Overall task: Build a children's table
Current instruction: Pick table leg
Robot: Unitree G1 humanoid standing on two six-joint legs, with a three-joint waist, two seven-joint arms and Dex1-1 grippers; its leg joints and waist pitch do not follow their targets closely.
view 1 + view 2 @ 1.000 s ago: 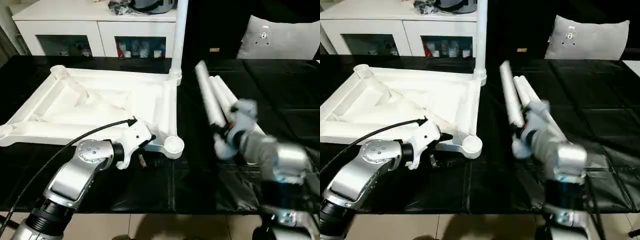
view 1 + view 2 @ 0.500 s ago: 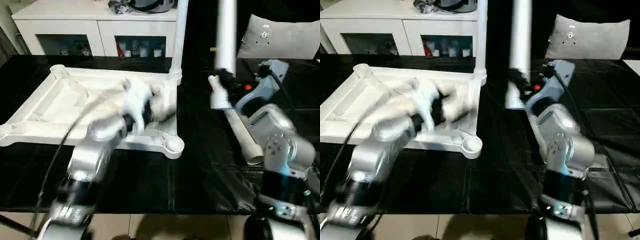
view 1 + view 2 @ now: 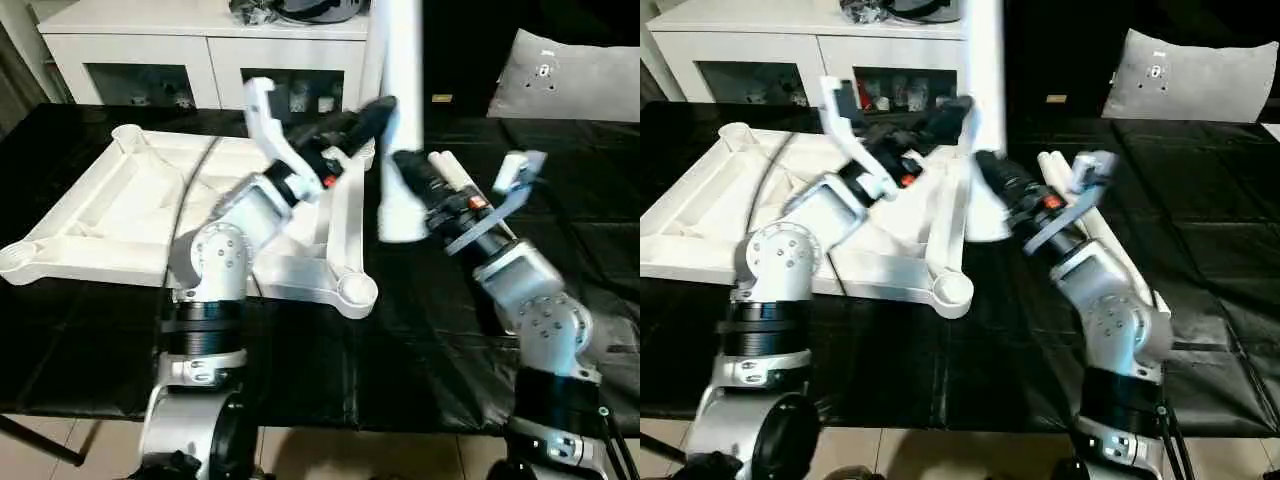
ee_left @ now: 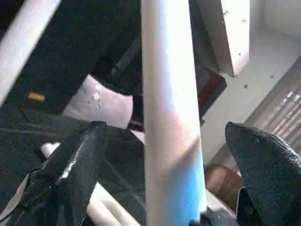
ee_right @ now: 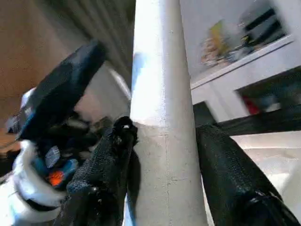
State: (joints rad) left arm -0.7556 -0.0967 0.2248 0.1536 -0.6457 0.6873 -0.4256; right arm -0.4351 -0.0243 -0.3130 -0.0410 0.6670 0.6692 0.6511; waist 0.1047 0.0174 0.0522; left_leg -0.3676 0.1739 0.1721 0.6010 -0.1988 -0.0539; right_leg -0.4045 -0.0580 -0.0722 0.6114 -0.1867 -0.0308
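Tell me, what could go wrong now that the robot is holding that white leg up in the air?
The right gripper clamps the leg near its lower end, so the long upper part could tip or slip. The left gripper is open around it, fingers apart; closing off-centre might knock it. The leg swinging could hit the already standing leg on the table top.

White square top (image 3: 120, 215) lying ribbed underside up; one leg (image 3: 400, 120) upright, clamped; spare legs (image 3: 455, 180) flat beside.

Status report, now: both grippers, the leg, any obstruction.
Right gripper shut on raised leg. Left gripper open, fingers either side of it. Tabletop upside down, near socket empty. Nothing blocking.
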